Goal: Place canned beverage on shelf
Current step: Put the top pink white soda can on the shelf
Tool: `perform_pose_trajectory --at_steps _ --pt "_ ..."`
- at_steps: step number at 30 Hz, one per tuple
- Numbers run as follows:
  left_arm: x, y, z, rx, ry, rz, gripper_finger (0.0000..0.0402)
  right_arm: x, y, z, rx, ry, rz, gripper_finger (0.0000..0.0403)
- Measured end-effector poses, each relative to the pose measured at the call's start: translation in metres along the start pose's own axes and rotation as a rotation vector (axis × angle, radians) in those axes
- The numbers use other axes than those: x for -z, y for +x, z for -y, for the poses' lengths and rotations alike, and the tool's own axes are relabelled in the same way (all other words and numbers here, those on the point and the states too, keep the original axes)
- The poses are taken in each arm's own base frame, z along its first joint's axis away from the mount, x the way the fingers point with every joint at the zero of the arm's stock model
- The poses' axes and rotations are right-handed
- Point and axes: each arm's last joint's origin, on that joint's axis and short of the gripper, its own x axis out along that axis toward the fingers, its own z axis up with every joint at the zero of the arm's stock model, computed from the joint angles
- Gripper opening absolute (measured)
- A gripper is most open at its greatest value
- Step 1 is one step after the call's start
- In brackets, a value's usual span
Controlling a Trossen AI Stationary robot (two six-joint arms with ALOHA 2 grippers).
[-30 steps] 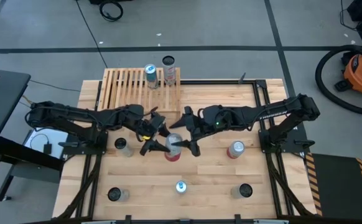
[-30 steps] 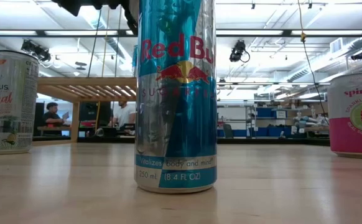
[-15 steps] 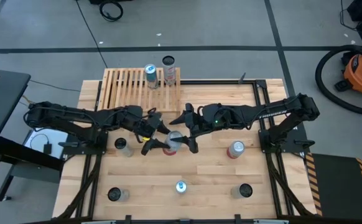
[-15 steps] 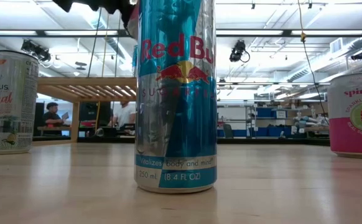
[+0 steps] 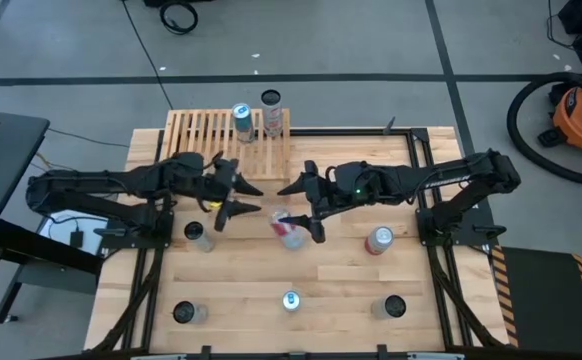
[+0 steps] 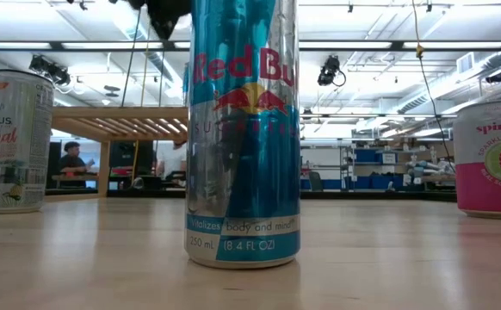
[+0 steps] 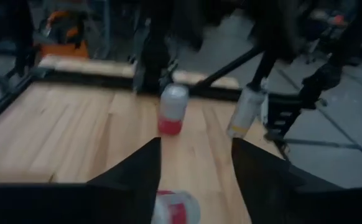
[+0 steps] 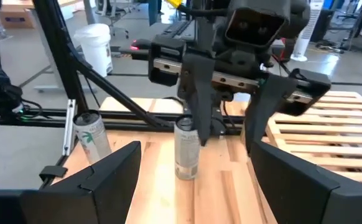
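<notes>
In the low view the blue and silver can (image 6: 243,129) fills the middle and hides a strip of the table behind it, its top cut off by the picture's upper edge, while the pink can (image 6: 491,159) runs off the right edge and a dark piece of an arm (image 6: 166,13) shows only at the very top (which arm, that view alone does not tell). The left wrist view is blurred throughout: the red and white can (image 7: 176,208) between the dark fingers (image 7: 134,177) is cut by the bottom edge, and no label on it or on the red can (image 7: 171,109) farther off can be read. From above, the cans on the shelf (image 5: 196,140) are too small for their print to be told.
</notes>
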Motion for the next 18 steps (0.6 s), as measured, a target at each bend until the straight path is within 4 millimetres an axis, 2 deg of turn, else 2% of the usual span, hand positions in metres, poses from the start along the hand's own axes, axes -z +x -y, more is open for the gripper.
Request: perform_pose_trajectory --at_steps 6,13,18 --pt "0.01 0.0 -0.002 -0.016 -0.024 -0.099 0.015 0.006 -0.001 0.001 0.025 0.02 -0.07 0.0312" --pt "0.018 -0.004 -0.001 -0.025 -0.076 -0.183 0.0148 0.013 -0.002 0.001 0.033 0.06 -0.14 0.0312" --pt "0.023 -0.005 0.008 0.009 -0.08 -0.228 0.0148 0.02 -0.003 0.001 0.039 0.084 -0.206 0.0312"
